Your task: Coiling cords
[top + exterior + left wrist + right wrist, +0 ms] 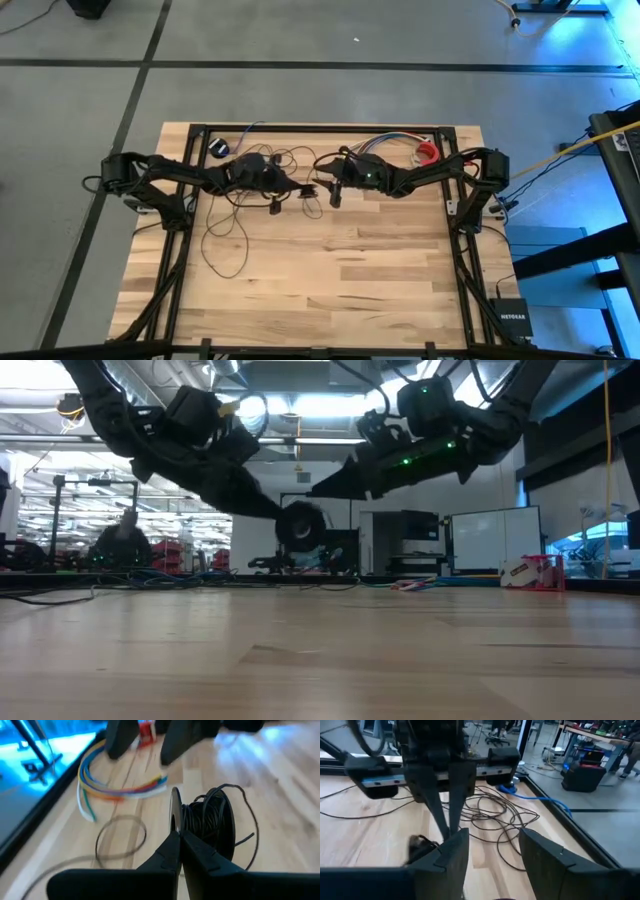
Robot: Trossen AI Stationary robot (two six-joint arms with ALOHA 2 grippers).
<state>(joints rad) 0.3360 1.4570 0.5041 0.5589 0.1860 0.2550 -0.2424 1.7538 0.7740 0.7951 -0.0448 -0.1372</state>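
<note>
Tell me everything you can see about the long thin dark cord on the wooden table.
The long thin dark cord is a slim brown-black wire, lying mostly loose in irregular loops on the light wooden table, at its left part. One big loop trails toward the table's middle; more tangled loops sit under the left arm. Part of it is already wound into a tight dark coil just ahead of the shut left gripper. The open right gripper faces the coil from the other side. Its end is not clear.

We can read only one word, "NETGEAR", printed on a small black box (511, 318) lying on the table's front right corner, well away from the right tool (335, 196).
</note>
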